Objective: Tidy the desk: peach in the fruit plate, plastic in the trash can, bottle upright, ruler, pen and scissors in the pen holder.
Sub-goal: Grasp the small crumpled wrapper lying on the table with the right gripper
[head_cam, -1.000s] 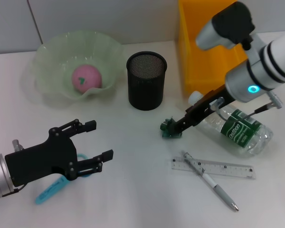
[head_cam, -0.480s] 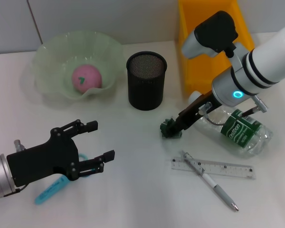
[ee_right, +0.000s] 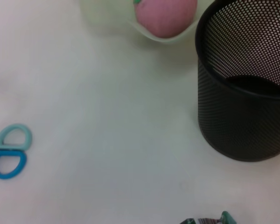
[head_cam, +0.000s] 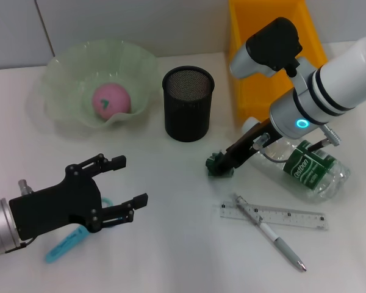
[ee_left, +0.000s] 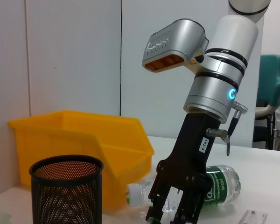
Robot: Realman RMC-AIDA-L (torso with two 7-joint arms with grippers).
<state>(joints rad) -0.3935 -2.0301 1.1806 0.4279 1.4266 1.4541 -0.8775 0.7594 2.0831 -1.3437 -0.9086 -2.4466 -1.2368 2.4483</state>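
A crumpled green plastic scrap [head_cam: 217, 165] lies on the table, and it also shows in the right wrist view [ee_right: 210, 220]. My right gripper [head_cam: 223, 162] is down at the scrap with its fingers apart, as the left wrist view [ee_left: 173, 211] shows. The pink peach [head_cam: 111, 99] sits in the green fruit plate [head_cam: 67, 67]. The black mesh pen holder [head_cam: 188, 104] stands upright. The clear bottle [head_cam: 305, 162] lies on its side. The ruler [head_cam: 274, 215] and the pen [head_cam: 269, 232] lie crossed. My left gripper [head_cam: 128, 180] is open above the blue scissors [head_cam: 66, 243], which it partly hides.
A yellow bin [head_cam: 265, 58] stands behind the bottle at the back right. The right wrist view shows the pen holder [ee_right: 242, 102], the peach [ee_right: 165, 16] and the scissors' handles [ee_right: 9, 151]. The table's back edge meets a grey wall.
My right arm has swung left and turned steeper over the plastic scrap, its tip staying at the scrap. The left arm has hardly moved.
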